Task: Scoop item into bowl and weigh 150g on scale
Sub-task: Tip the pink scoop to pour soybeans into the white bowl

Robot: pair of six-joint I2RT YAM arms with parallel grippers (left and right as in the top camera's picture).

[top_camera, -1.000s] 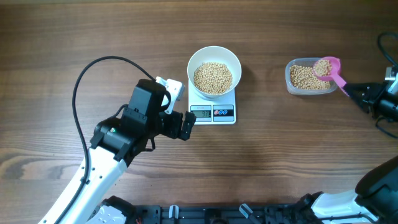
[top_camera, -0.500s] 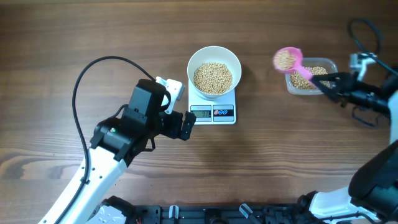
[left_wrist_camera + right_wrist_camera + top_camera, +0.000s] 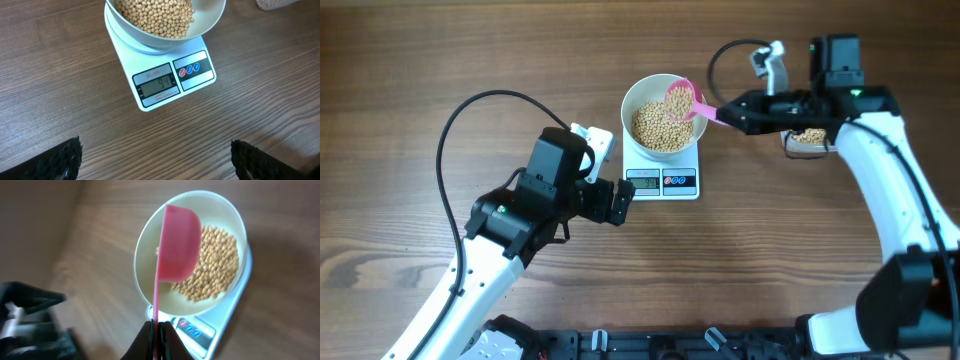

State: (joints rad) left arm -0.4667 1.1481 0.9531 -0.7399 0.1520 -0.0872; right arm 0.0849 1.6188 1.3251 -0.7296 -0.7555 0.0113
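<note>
On my overhead feed the scale (image 3: 662, 181) sits about the middle of the table (image 3: 420, 60), a little nearer the far edge, and the bowl (image 3: 631, 104) rests on its platform. A heap of beans (image 3: 658, 127) covers the bowl's bottom, well below the rim. Through the left wrist camera I read 94 on the display (image 3: 159, 86), which faces the near edge.

My right gripper (image 3: 722, 112) is clenched on the thin handle of a pink scoop (image 3: 680, 100). In the right wrist view the two fingers (image 3: 146, 339) press together on the handle's end with no gap. The scoop hangs over the bowl's right side, near the rim, apart from the heap below. It is held open side up, and overhead I can see tan beans in its cup. Whether any are dropping out I cannot tell.

Right of the scale, towards the right edge, stands a clear tub (image 3: 804, 141) with more beans in it, mostly hidden under my right arm.

My left gripper (image 3: 613, 170) sits by the scale's near left corner, released wide and holding nothing. Its wrist view shows both dark fingers (image 3: 60, 160) at the bottom corners of the frame, with the table between them and the scale beyond. The nearer finger is clear of the scale, held well above the table
</note>
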